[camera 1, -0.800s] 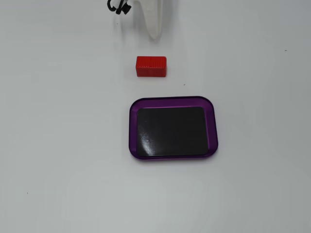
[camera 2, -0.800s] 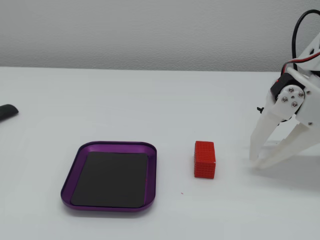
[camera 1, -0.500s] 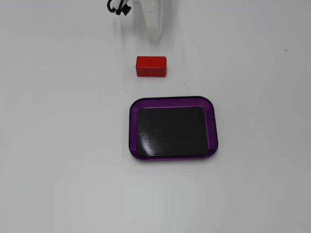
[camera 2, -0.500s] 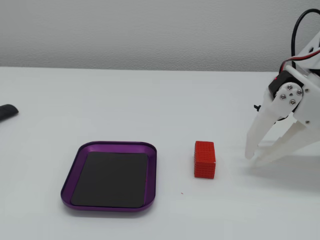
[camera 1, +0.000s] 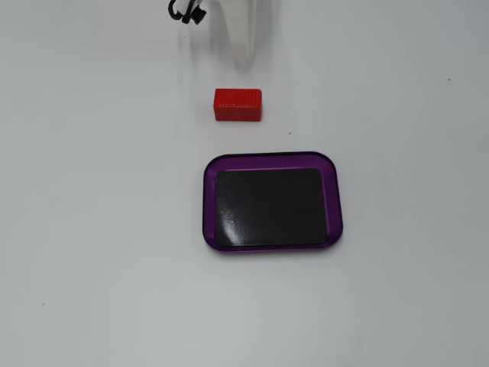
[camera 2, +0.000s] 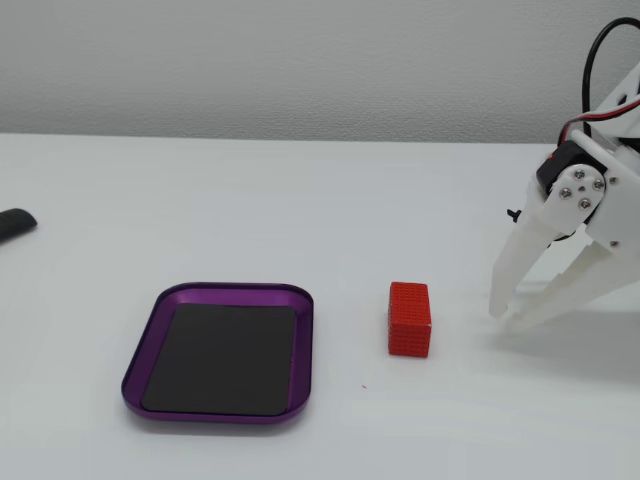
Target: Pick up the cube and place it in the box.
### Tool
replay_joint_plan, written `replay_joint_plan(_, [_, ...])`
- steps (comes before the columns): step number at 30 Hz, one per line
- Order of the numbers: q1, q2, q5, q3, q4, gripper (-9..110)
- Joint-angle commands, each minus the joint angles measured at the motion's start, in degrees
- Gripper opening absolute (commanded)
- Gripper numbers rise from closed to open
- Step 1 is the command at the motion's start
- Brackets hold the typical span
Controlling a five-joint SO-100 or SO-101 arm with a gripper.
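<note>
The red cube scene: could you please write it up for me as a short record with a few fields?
cube: red block resting on the white table, untouched
box: purple-rimmed tray with a black bottom, nothing inside it
cube versus box: apart, a strip of bare table between them
gripper: white fingers nearly closed, tips near the table, beside the cube and not touching it
other item: dark object at the left edge of a fixed view, too cropped to identify
task state: cube not yet grasped

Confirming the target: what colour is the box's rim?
Translucent purple rim on the box, around a black bottom; clearest in this fixed view.
</note>
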Motion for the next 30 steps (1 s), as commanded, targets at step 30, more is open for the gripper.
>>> replay_joint_plan(30, [2.99,-81.21,-3.16,-55.81,-4.75,25])
